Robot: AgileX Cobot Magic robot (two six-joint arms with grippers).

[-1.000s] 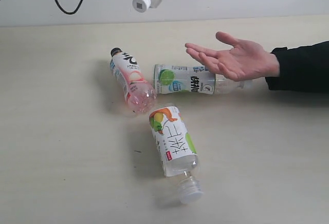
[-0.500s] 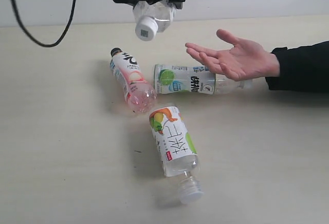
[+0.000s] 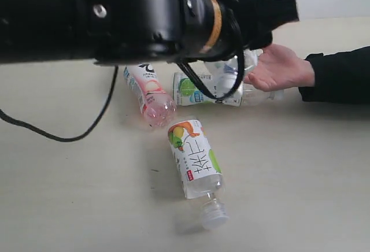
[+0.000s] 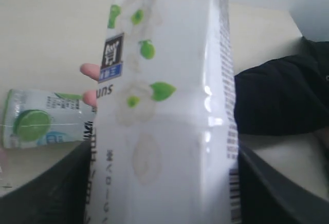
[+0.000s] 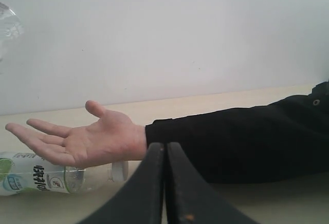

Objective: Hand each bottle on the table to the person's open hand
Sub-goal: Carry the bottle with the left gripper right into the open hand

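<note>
Lying nearest on the surface [image 3: 69, 194], the fruit bottle [image 3: 193, 158] is resting on its side with its white cap toward the front edge, not yet picked. Just behind it, the pink bottle [image 3: 147, 93] and the lime bottle [image 3: 202, 89] are lying flat too, near each other. The lime bottle's cap end is running beneath the hand [image 3: 278, 67], which is hovering palm up above it, coming out of a black sleeve [image 3: 341, 76] and offering a place to receive.

Reaching in from the left and filling the upper part of the exterior view, the left arm [image 3: 115, 15] is bringing the held bottle [image 4: 164, 106] to that hand. The left fingers [image 4: 49, 193] are clamping it from both sides of its label, so it is hanging in the air, not lying on the surface. It is sitting just beside the person's fingertips; whether it is touching the palm I cannot tell, since the arm is hiding the meeting point.

This is looking like the hand-over step of the first bottle, with three more waiting. Letting go too early is risking a drop onto the lime bottle.

Farther off, the right fingers [image 5: 154, 193] are pressing together on nothing, low and facing the palm, leaving the way free
</note>
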